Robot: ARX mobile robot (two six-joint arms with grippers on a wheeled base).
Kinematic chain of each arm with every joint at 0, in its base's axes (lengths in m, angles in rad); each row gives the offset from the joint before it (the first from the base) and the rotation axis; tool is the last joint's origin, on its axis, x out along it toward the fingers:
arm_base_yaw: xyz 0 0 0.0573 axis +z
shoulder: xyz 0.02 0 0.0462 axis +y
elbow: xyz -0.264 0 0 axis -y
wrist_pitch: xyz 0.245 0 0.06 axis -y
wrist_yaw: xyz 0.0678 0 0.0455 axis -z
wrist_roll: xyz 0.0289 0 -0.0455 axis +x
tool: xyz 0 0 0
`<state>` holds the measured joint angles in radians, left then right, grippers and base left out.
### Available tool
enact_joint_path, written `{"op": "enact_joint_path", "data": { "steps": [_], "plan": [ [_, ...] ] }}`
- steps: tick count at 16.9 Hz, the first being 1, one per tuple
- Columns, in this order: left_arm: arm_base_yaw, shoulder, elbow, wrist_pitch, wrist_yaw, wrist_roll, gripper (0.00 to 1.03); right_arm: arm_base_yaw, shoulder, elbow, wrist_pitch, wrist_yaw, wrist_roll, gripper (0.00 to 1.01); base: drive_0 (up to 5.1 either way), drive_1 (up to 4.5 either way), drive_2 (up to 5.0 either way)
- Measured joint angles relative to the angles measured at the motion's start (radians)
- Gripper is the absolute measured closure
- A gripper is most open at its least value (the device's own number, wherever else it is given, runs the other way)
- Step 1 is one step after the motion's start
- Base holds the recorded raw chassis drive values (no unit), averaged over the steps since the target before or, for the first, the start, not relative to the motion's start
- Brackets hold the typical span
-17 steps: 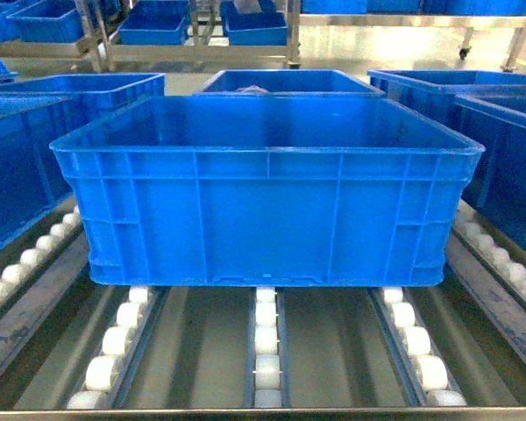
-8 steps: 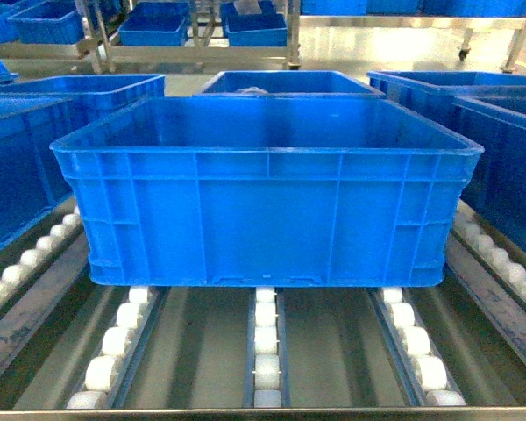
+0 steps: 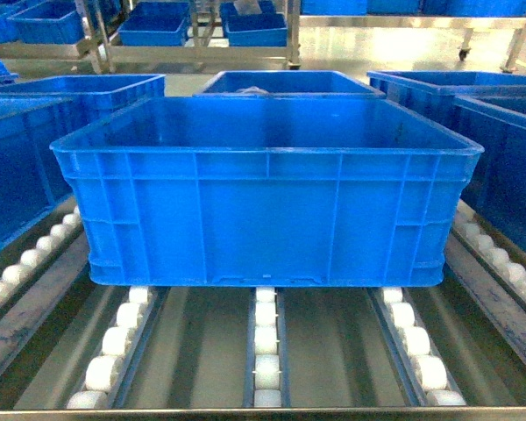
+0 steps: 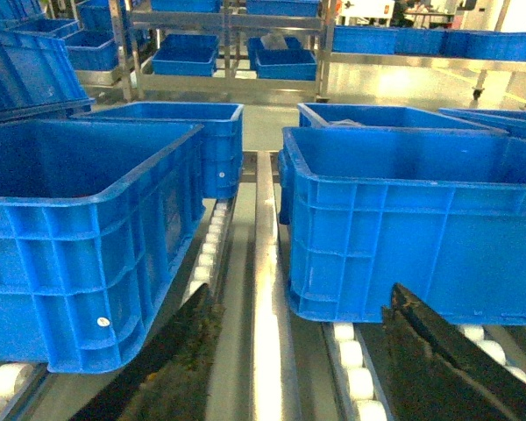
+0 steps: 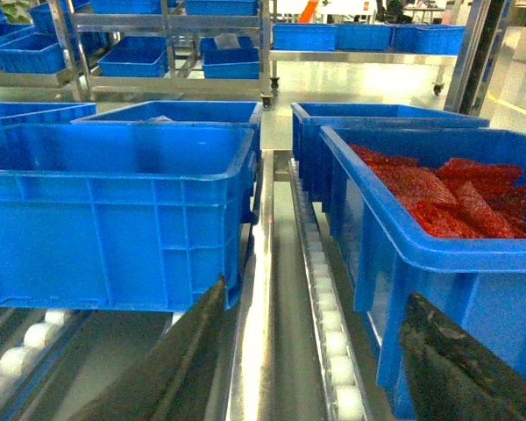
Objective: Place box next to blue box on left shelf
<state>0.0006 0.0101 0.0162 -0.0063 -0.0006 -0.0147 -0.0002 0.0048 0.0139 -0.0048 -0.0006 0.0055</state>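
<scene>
While head view hides both arms, wrist views show fingers (image 4: 298,368) (image 5: 320,368) spread (empty); box (image 3: 267,189) on left shelf (image 3: 265,338).

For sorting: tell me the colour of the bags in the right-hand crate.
Red bags, clearest in the right wrist view.

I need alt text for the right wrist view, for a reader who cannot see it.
A large empty blue crate sits on a steel roller rack, left of a blue crate holding red packets. The open right gripper frames the gap between them.
</scene>
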Motion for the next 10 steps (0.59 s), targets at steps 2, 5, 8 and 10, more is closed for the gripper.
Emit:
{"op": "enact_joint_path", "data": {
  "steps": [2,5,8,10],
  "plan": [
    [0.0,0.0,0.0,0.0,0.0,0.0,0.37,0.0,0.0,0.0,0.0,0.0,0.0,0.33,0.0,0.0,0.0],
    [0.0,0.0,0.0,0.0,0.0,0.002,0.03,0.0,0.0,0.0,0.0,0.0,0.0,0.02,0.0,0.0,0.0],
    [0.0,0.0,0.0,0.0,0.0,0.003,0.05,0.0,0.0,0.0,0.0,0.0,0.0,0.03,0.0,0.0,0.0],
    [0.0,0.0,0.0,0.0,0.0,0.004,0.05,0.0,0.0,0.0,0.0,0.0,0.0,0.03,0.0,0.0,0.0]
  ]
}}
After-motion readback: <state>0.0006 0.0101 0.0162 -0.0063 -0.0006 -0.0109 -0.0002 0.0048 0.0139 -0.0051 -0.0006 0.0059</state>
